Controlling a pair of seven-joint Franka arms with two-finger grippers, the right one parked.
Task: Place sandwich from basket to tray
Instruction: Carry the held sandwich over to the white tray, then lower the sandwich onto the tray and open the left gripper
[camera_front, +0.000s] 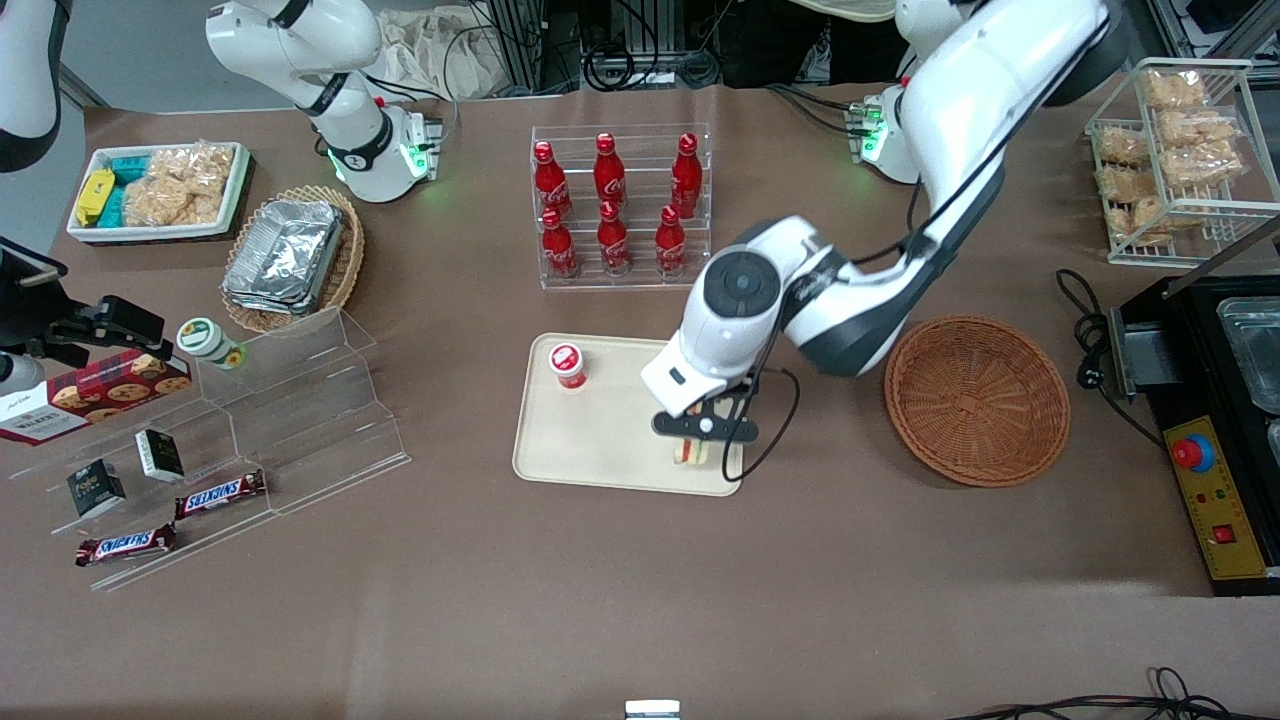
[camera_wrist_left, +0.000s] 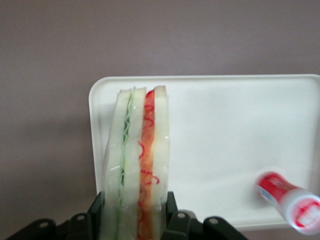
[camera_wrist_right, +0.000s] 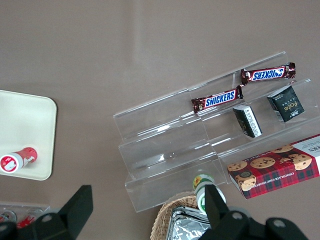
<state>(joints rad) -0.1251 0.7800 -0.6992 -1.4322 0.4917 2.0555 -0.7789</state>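
Gripper (camera_front: 692, 448): closed on sandwich (camera_wrist_left: 136, 165), held upright over tray (camera_front: 610, 440), near edge.
Basket (camera_front: 977, 399): beside tray, toward working arm's end.

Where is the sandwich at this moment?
The sandwich is clamped in the gripper over the tray, at the tray's end toward the empty basket and nearer the front camera than the red-capped cup.

Left arm (camera_front: 960, 130): glossy white shells, dark grey joints, black cable, green base light; black claw (camera_front: 692, 448).
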